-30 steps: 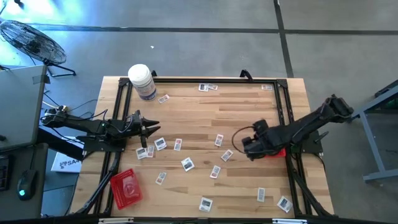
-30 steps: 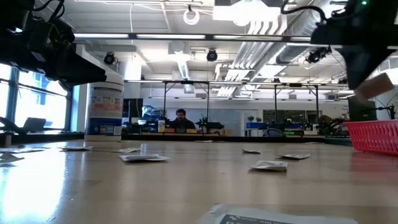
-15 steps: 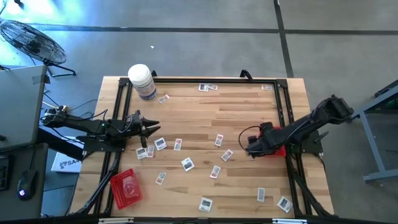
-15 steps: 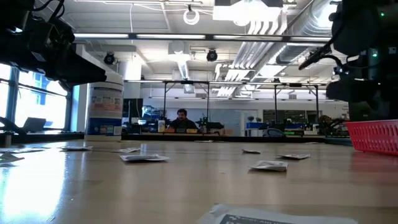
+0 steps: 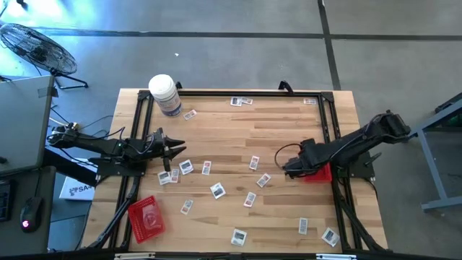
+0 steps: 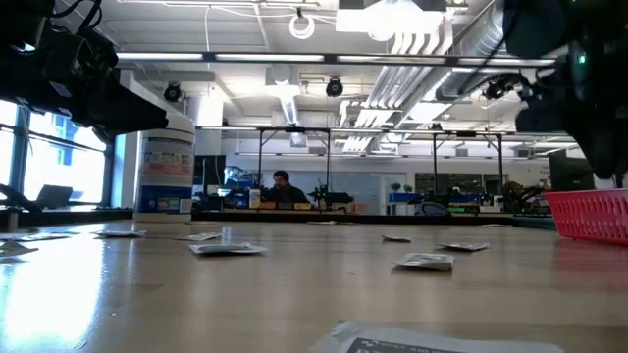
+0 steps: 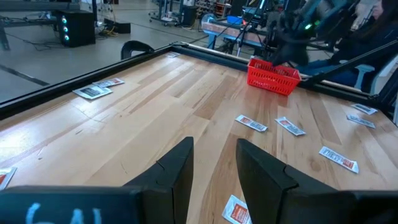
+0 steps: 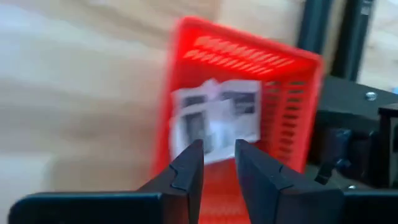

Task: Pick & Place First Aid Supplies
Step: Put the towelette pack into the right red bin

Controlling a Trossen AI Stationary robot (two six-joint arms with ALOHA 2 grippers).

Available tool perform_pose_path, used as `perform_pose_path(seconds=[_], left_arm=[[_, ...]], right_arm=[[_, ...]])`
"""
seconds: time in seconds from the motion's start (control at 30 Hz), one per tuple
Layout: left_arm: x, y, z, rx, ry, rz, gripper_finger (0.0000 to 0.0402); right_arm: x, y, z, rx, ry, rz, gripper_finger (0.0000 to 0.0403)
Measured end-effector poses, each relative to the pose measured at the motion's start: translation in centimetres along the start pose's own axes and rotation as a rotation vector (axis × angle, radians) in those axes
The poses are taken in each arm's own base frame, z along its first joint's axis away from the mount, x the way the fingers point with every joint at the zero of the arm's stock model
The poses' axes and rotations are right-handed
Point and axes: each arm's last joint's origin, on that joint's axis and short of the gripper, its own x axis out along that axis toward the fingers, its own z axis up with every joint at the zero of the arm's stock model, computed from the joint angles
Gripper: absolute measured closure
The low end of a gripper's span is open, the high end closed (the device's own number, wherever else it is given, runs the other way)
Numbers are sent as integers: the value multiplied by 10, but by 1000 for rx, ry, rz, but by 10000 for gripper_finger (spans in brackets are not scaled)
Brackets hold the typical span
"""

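Several small white first aid packets (image 5: 216, 190) lie flat and scattered over the wooden table (image 5: 238, 130). My right gripper (image 8: 217, 163) points steeply down over a red tray (image 8: 292, 81) at the table's right, fingers open, nothing between them. White packets (image 8: 217, 118) lie on the tray's floor below the fingertips. In the high view this gripper (image 5: 290, 167) stands at the tray's (image 5: 322, 173) left edge. My left gripper (image 7: 214, 165) hangs open and nearly level at the table's left (image 5: 180, 148), above packets (image 5: 186, 167).
A large white jar (image 5: 164, 94) stands at the far left corner. A second red tray (image 5: 146, 217) lies at the near left. A black frame (image 5: 328, 130) runs along the table's edges. Beyond the table, a person (image 6: 282, 186) sits far back in the room.
My right gripper has sunk and tipped more steeply down over the red tray at the right. The pale packet that hung below it in the low view a second ago no longer shows there.
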Motion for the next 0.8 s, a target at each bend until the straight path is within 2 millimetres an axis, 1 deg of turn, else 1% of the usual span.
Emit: perform_pose_path(seconds=[0.1,0.2,0.3,0.37,0.47,0.6,0.7,0.8], left_arm=[[0,0,0,0,0,0,283],[0,0,0,0,0,0,283],[0,0,0,0,0,0,283],[0,0,0,0,0,0,283],[0,0,0,0,0,0,283],[0,0,0,0,0,0,283],[0,0,0,0,0,0,283],[0,0,0,0,0,0,283]], right_arm=[[-27,5,-4,-20,14,82,319],[-51,9,-13,-43,62,190,327],[-68,17,-32,-79,195,305,336],[-74,23,-49,-104,307,346,343],[-72,28,-78,-147,456,338,352],[-52,29,-117,-223,593,267,364],[-36,28,-136,-247,658,220,370],[-23,29,-149,-243,701,198,377]])
